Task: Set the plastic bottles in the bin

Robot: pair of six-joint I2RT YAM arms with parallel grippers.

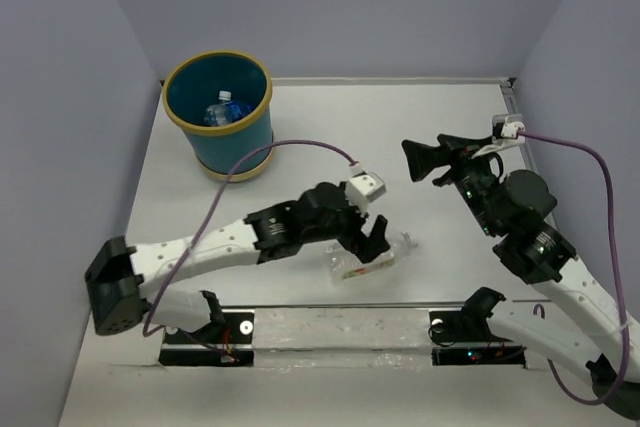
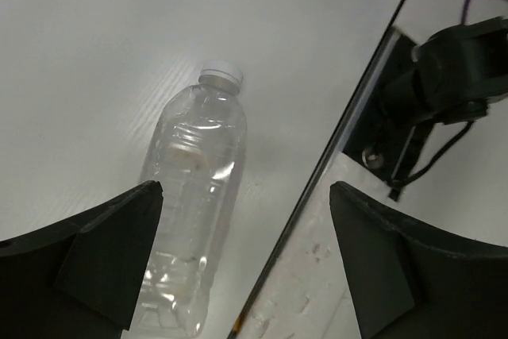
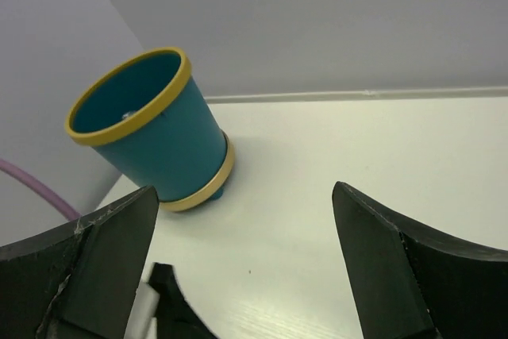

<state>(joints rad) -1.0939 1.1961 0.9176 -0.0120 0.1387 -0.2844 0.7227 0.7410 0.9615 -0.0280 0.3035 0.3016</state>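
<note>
A clear plastic bottle [image 2: 194,212] with a white cap lies on its side on the white table, near the front edge. My left gripper [image 2: 246,189] hovers open right above this bottle [image 1: 398,247]; its body lies below the left finger and partly in the gap, and nothing is held. The teal bin [image 1: 218,137] with a yellow rim stands at the far left; a bottle with a blue label [image 1: 222,112] lies inside it. My right gripper [image 1: 410,162] hangs open and empty over the right side of the table, facing the bin [image 3: 151,136].
A taped metal strip [image 1: 340,322] runs along the near edge beside the bottle, with the arm mounts on it. Purple cables [image 1: 300,144] loop over the table from each wrist. Grey walls close in the left, back and right sides.
</note>
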